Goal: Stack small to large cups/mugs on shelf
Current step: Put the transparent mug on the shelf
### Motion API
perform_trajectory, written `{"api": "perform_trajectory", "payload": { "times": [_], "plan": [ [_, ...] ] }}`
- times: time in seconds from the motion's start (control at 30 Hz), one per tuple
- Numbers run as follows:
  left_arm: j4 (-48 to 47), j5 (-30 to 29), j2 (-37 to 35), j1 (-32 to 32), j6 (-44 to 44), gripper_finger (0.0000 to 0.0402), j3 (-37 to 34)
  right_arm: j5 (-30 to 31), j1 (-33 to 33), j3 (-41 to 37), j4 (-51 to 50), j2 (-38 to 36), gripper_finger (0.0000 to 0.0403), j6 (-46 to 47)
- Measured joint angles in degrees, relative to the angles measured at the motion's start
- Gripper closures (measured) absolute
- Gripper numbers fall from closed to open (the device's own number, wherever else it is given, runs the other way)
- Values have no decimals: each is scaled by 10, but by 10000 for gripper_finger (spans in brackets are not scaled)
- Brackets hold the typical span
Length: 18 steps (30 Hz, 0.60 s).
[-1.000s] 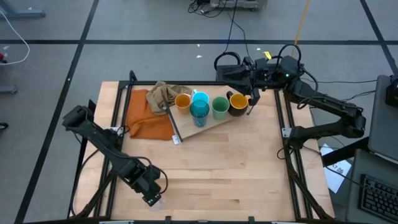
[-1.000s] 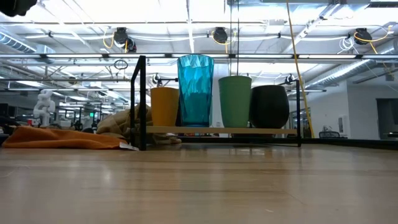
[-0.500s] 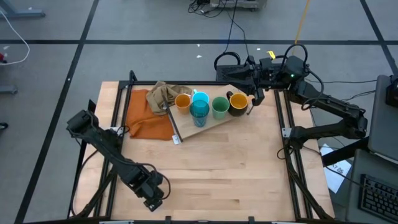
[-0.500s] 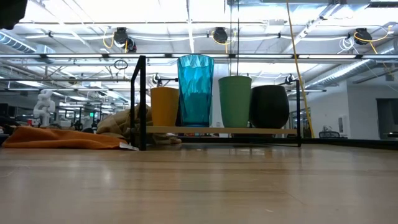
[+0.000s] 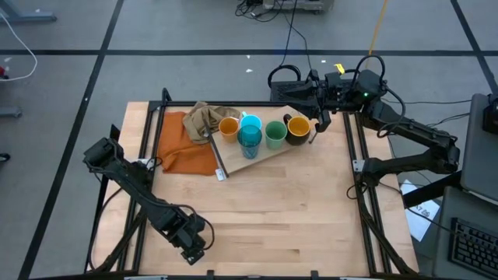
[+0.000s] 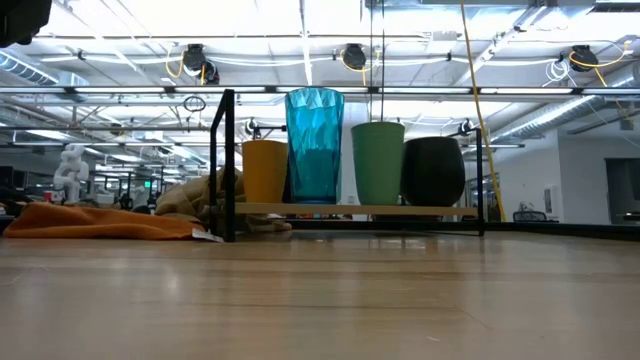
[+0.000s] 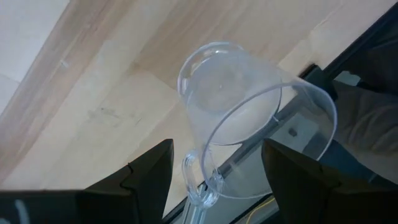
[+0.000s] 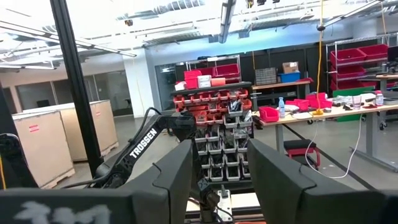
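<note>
The left gripper hangs low over the near-left part of the table, close to the near edge. Its wrist view shows its two dark fingers standing apart with the clear glass in front of them. The glass stands upright on the wood, rim up toward the gripper, and its small handle sits in the gap between the fingers. The jaws are parted and nothing is clamped, though whether a finger brushes the handle is hard to make out.

That is the relation the coming move turns on, as I judge it: the glass is right at this gripper, its long axis running roughly along the line of the fingers. The left arm is by far the nearer one.

Farther out, the shelf stands at the far middle of the table, well apart from the glass. On it stand the orange cup, the teal tumbler, the green cup and the black mug, left to right. The blue mug sits just behind the tumbler. Left of the shelf lie a tan rag and an orange cloth.

The right gripper waits at the far right, well above the black mug. Its fingers are partly parted and hold nothing.
</note>
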Motion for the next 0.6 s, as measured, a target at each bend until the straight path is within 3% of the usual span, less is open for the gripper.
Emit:
{"api": "perform_trajectory", "payload": {
  "times": [0.33, 0.47, 0.6],
  "plan": [
    [2, -4, 0, 0, 17, 163, 0, 0, 0, 0, 0, -12, 259, 0],
    [2, -6, 0, 0, 33, 198, 0, 0, 0, 0, 0, -19, 259, 0],
    [2, -8, 0, 0, 46, 260, 0, 0, 0, 0, 0, -24, 259, 0]
  ]
}}
